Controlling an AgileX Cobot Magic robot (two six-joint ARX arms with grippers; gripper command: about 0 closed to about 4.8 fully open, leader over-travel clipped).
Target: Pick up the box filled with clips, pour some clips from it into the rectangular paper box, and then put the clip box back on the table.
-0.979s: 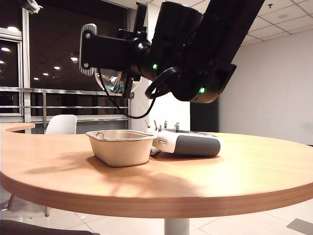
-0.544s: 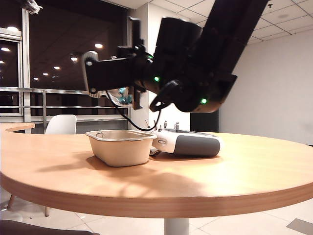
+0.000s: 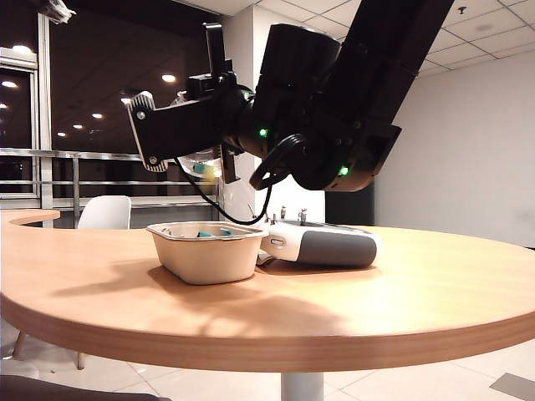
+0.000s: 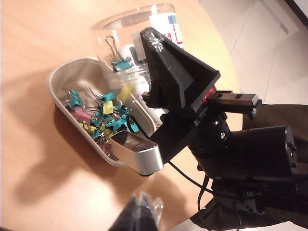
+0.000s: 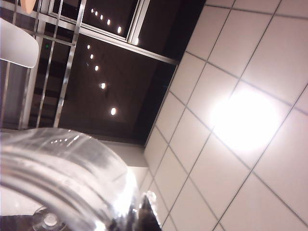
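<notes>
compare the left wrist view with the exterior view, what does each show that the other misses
Only the left wrist view looks down into the beige moulded-pulp rectangular tray, showing the pile of small colourful binder clips inside and a few left in the tilted clear plastic round jar, plus the blurred left gripper near its edge.

Only the exterior view shows the white-and-grey controller whole, beside the tray, and the round wood-grain table's thick edge.

Both show the right gripper shut on the jar, tipped above the tray.
</notes>
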